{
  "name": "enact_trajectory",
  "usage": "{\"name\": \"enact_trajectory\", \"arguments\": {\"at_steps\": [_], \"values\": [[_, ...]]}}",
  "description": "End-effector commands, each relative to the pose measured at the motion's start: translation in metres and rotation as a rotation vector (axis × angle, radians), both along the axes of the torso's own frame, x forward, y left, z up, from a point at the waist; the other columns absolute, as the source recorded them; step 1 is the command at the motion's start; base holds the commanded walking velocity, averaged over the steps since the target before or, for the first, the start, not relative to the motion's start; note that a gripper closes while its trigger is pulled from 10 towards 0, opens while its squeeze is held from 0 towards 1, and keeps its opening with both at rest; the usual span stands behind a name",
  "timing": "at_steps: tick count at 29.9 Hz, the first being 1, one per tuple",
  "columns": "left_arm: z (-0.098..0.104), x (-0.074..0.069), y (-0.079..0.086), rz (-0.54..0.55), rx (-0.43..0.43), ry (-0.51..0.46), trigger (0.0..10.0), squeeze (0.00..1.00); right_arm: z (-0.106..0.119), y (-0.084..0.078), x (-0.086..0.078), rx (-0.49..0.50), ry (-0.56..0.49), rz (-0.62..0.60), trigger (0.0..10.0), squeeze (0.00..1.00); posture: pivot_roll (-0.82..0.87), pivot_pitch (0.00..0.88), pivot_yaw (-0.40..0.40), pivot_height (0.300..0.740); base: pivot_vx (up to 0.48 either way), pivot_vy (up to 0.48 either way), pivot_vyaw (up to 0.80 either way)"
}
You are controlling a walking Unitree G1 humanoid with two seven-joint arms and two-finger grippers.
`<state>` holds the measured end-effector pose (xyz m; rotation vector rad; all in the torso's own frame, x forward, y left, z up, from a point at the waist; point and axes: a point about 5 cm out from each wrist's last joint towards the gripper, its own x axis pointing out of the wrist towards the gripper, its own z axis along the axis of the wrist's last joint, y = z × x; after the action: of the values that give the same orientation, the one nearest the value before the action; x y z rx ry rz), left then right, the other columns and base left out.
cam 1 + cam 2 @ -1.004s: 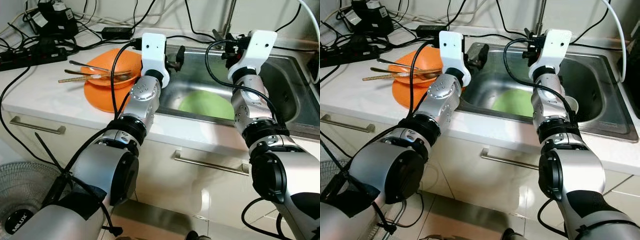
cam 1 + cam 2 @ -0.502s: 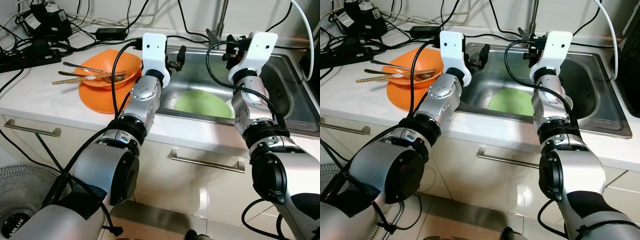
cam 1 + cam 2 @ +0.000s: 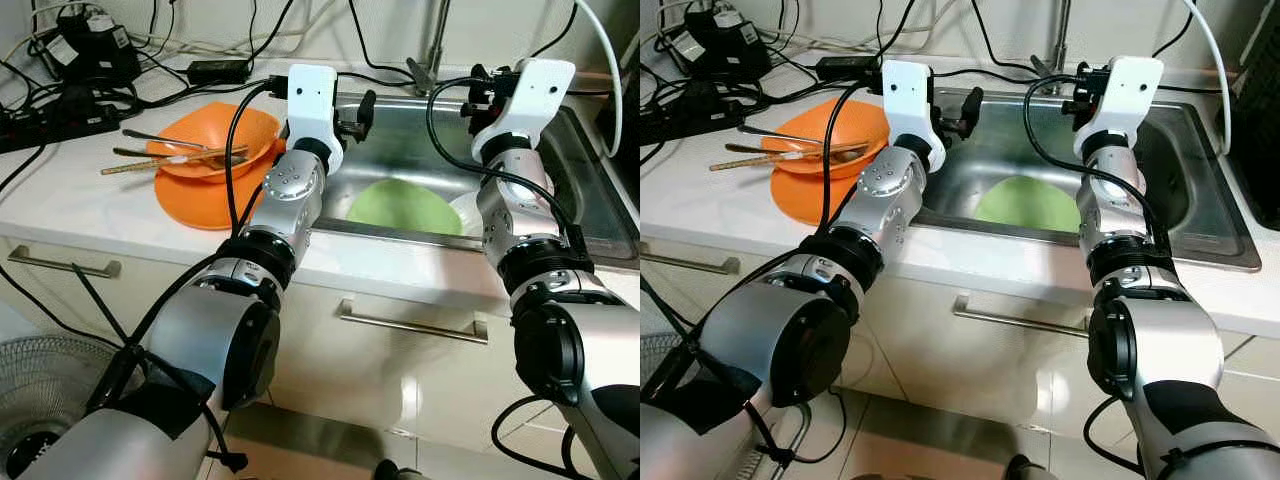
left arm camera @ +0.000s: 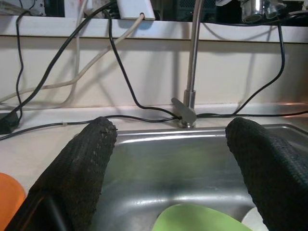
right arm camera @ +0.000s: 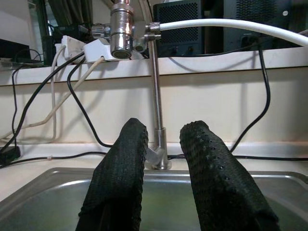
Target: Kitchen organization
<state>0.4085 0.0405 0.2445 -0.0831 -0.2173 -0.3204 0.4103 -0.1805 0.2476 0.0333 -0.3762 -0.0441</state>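
A green plate (image 3: 405, 207) lies in the steel sink (image 3: 585, 195), with a white cup (image 3: 468, 212) beside it on the right. On the counter to the left of the sink, stacked orange bowls (image 3: 205, 165) carry chopsticks (image 3: 170, 160) and a spoon (image 3: 165, 138). My left gripper (image 3: 360, 108) hovers over the sink's left rear corner; its fingers (image 4: 82, 168) stand wide open with nothing between them. Over the sink's rear, near the faucet (image 5: 155, 86), my right gripper (image 3: 472, 95) is held open by a narrow gap and empty.
Cables, a power strip (image 3: 55, 105) and a black adapter (image 3: 95, 50) crowd the counter's back left. A white hose (image 3: 600, 40) runs at the back right next to a black object (image 3: 1260, 110). Drawer handles (image 3: 410, 322) line the cabinet front; a fan (image 3: 40, 385) stands on the floor at the left.
The whole view has shifted a little. My right gripper has moved slightly to the right above the sink. The left gripper, plate and bowls keep their places.
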Motion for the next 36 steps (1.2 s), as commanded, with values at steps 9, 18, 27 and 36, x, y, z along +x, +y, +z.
{"name": "enact_trajectory", "arguments": {"at_steps": [9, 18, 27, 36], "values": [[0.012, 0.004, 0.012, 0.03, 0.004, -0.045, 10.0, 0.0, 0.006, 0.012, 0.0, 0.006, -0.034, 0.026, 10.0, 0.0, 0.0, 0.0, 0.061, 0.74, 0.0, 0.0, 0.0], [0.029, 0.008, 0.053, 0.122, 0.027, -0.156, 10.0, 0.0, -0.003, 0.018, -0.001, 0.031, -0.027, 0.051, 10.0, 0.0, 0.06, 0.0, 0.047, 0.74, 0.0, 0.0, 0.0], [0.019, 0.007, 0.054, 0.111, 0.066, -0.147, 10.0, 0.0, -0.003, 0.019, -0.002, 0.047, -0.038, 0.043, 10.0, 0.0, 0.05, 0.0, 0.071, 0.74, 0.0, 0.0, 0.0], [0.025, 0.006, 0.063, 0.132, 0.024, -0.187, 10.0, 0.0, -0.004, 0.017, -0.003, 0.05, -0.042, 0.037, 10.0, 0.0, 0.06, 0.0, 0.07, 0.74, 0.0, 0.0, 0.0]]}}
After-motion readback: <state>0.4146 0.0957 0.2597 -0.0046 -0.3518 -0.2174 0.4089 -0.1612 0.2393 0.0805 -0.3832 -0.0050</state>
